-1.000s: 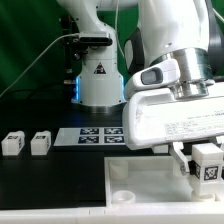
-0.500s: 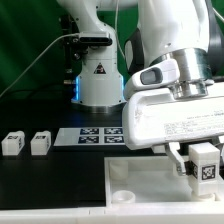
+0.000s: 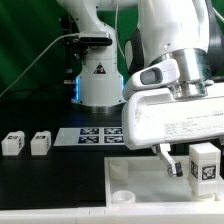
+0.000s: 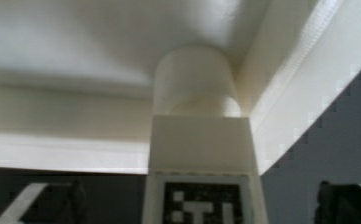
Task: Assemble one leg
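Note:
One leg point(image 3: 203, 164), a small white block with a black-and-white tag facing the camera, stands upright at the right end of the large white panel point(image 3: 150, 184). My gripper point(image 3: 196, 172) is straddling it, open. One dark finger point(image 3: 167, 162) stands clear of the leg toward the exterior view's left; the other is out of frame past the right edge. In the wrist view the leg point(image 4: 202, 150) runs up the middle, its rounded end against the panel's corner point(image 4: 88, 60). The dark fingers point(image 4: 35, 204) sit well apart on either side, not touching it.
Two more legs point(image 3: 13, 143) point(image 3: 40, 143) lie on the black table at the exterior view's left. The marker board point(image 3: 90, 136) lies behind the panel. A round socket point(image 3: 120, 197) shows at the panel's near left corner. The robot base point(image 3: 100, 80) stands at the back.
The fingers have spread apart and let go of the leg; the visible finger moved toward the exterior view's left. The leg stays standing on the panel.

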Controlling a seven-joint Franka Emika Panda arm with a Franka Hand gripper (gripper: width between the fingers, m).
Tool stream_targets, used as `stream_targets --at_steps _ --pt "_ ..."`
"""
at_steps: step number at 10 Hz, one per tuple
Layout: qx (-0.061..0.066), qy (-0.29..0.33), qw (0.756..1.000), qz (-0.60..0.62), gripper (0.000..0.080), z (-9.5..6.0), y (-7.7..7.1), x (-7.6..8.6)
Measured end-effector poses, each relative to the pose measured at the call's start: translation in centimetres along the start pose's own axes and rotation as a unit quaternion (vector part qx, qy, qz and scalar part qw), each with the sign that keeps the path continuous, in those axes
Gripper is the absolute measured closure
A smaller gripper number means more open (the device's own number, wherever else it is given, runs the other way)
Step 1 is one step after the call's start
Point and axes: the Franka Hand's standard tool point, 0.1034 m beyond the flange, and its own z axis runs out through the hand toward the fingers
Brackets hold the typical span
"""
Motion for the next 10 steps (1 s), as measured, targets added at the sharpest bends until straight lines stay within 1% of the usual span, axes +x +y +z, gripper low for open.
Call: stream_targets --at_steps 4,5,7,8,9,10 --pt "0.0 -0.001 1.0 -0.004 0.0151 -0.1 0.1 0.0" --pt "0.0 -0.011 1.0 -0.008 0.0151 -0.7 0.3 0.3" --pt "0.002 -0.035 0.999 -0.008 0.0151 -2.8 0.2 1.2" --pt "0.003 -0.047 0.999 -0.008 0.0151 -3.5 0.1 1.6" --pt "0.006 -0.076 0.997 -0.008 0.0151 -3.6 0.1 1.5" --pt "0.007 -0.085 0.996 -0.007 0.0151 -3.5 0.1 2.0"
